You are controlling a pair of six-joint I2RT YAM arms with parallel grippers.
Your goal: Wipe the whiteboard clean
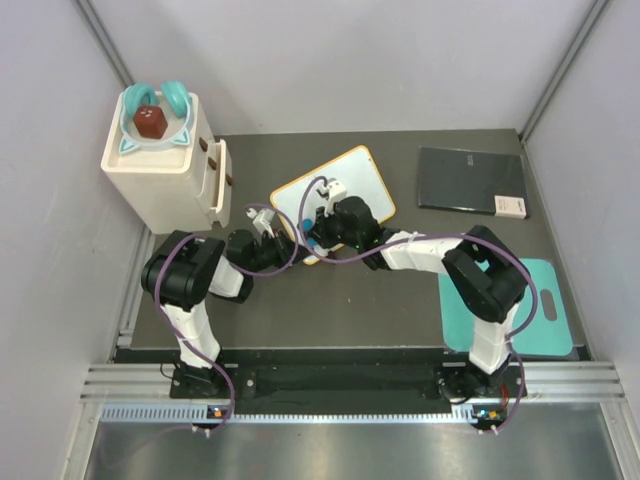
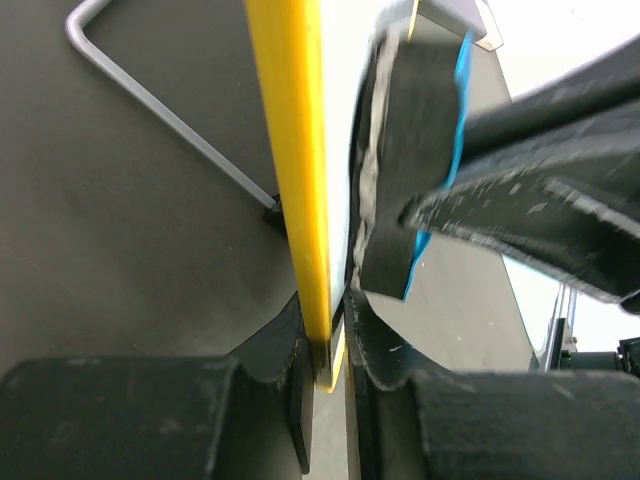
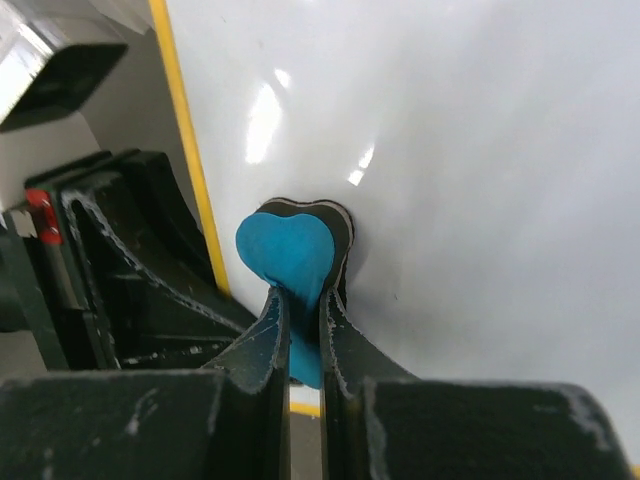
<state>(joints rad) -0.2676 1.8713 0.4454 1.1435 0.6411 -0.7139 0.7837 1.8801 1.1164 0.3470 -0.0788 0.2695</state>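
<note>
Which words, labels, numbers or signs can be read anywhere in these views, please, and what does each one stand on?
No text here can be read.
The white label on the dark grey slab: print too small to read.
The whiteboard: bare white where it shows, no writing.
The blue eraser: no marking visible.

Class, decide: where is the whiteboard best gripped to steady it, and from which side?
Grip the thin yellow frame of the whiteboard at its left end, coming in from the left side, as the left hand does: the rim is narrow enough to pinch, and it leaves the white face free for the eraser.
</note>
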